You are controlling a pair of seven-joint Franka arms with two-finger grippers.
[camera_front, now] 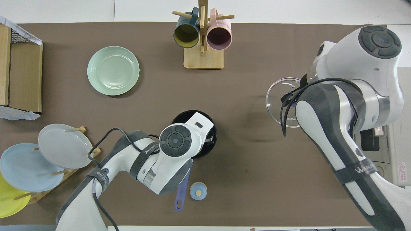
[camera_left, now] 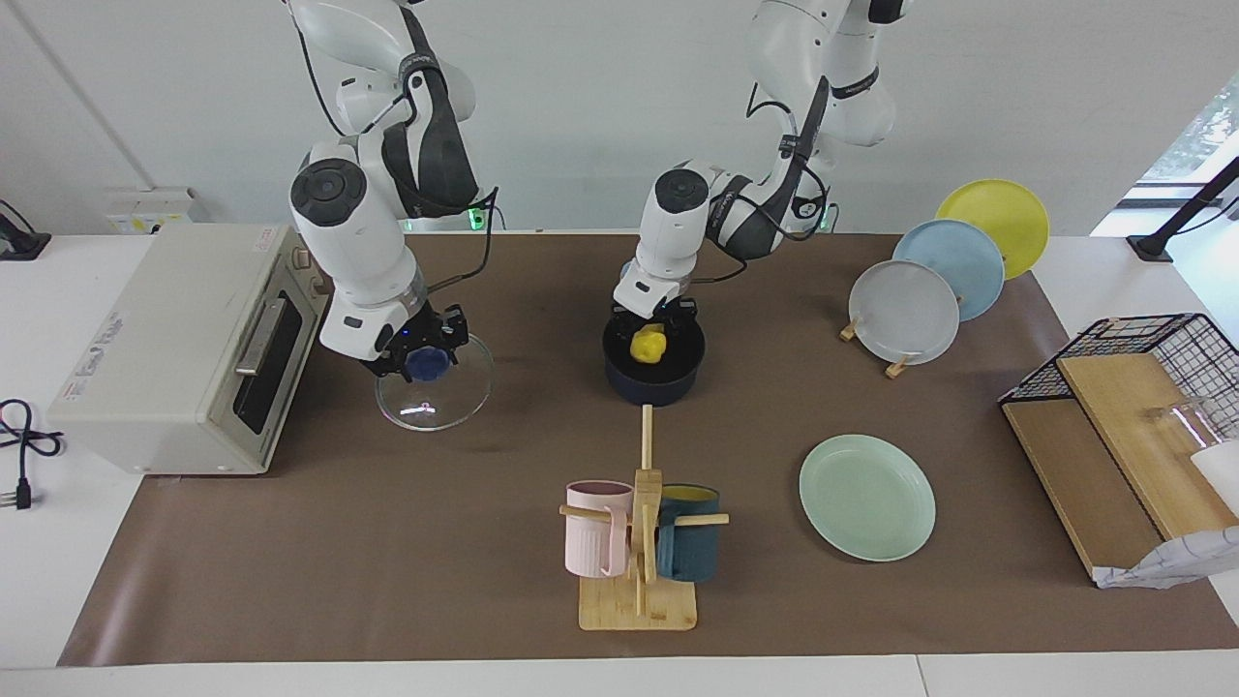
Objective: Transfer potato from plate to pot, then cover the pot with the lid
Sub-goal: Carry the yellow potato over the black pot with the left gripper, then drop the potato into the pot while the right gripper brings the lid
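Potato [camera_left: 649, 344] sits inside the pot [camera_left: 654, 376], with the left gripper [camera_left: 655, 315] reaching down into the pot's mouth, fingers still around the potato and just starting to open. Right gripper [camera_left: 423, 356] is clamped on the blue knob of the lid [camera_left: 436, 385], held tilted over the mat near the toaster oven [camera_left: 169, 353]. Plate [camera_left: 867, 497] lies bare toward the left arm's end. "WANUFEED" can be made out on the left arm's band, and "KONKA" on the lid's glass.
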